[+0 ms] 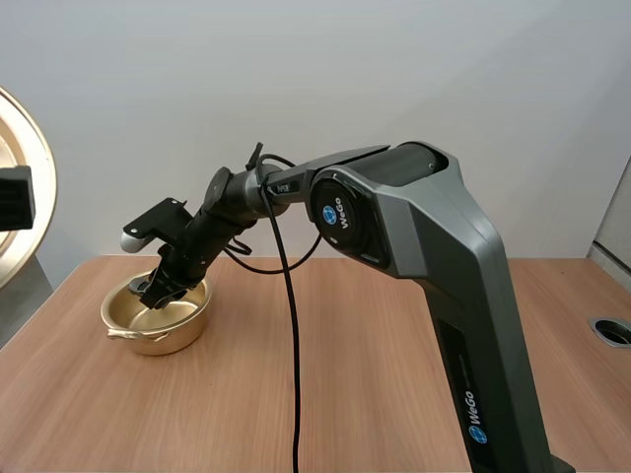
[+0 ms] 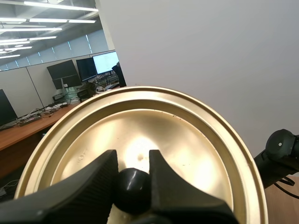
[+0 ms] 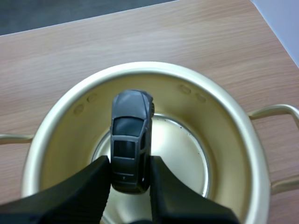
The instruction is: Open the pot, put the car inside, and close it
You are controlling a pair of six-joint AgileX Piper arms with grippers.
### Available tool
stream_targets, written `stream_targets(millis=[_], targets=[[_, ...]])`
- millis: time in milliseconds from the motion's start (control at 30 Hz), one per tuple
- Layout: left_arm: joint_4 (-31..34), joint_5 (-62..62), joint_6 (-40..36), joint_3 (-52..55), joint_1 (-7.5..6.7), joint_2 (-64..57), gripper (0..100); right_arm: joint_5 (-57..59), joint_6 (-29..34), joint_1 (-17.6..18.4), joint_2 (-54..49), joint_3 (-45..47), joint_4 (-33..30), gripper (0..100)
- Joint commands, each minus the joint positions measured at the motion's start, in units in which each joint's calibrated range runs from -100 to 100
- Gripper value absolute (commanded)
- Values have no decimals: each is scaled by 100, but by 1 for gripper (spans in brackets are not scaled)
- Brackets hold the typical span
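Here the right gripper [image 3: 130, 164] has its two black fingers closed partway against the sides of a small dark grey toy car [image 3: 131, 135], pinching it at the end nearest the wrist, so that the rest of the car points away from the fingers. The car hangs over the open mouth of a round, gold-coloured metal pot [image 3: 224, 130] and sits within the outline of the rim, above the pot's shiny flat bottom; whether it touches that bottom I cannot tell. Two thin loop handles stick out from the pot's opposite sides. In the high view the pot [image 1: 163, 337] stands uncovered on the left part of a light brown wooden table [image 1: 345, 394], and the right gripper [image 1: 158, 291] reaches down into its opening at the end of the large grey right arm [image 1: 444, 276], which stretches across from the right. The left gripper [image 2: 133, 161] is closed on a round black knob [image 2: 132, 189], one finger pressed on either side of it, and so holds a round, gold-coloured metal lid [image 2: 187, 140] by its middle. In the high view the lid [image 1: 30, 128] is raised at the far left, tilted up on edge, well above the table and apart from the pot.
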Motion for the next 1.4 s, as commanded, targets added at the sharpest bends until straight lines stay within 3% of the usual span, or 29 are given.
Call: stream_targets(millis=[0,400,433,533,633,1067,1267,1367], targets=[[-3,0,1,1,2,10,0,-10,8,-3,-4,-9,-80,0],[-3,0,1,1,2,10,0,-608,392,-3,-4,-9,-89,0],[-3,0,1,1,2,10,0,-608,392,-3,-4,-9,-120,4],[-3,0,1,1,2,10,0,-608,453,-3,-4,-9,-282,43],[-3,0,1,1,2,10,0,-452,450,-3,-4,-9,-369,100],[-7,0,1,34,3,10,0,-806,570,-93,-620,-9,-382,100],[45,0,1,751,3,491,0,-506,1105,-589,-1584,-9,-382,100],[-18,-835,1,1349,3,1002,0,313,1245,-986,-2119,-9,-382,100]])
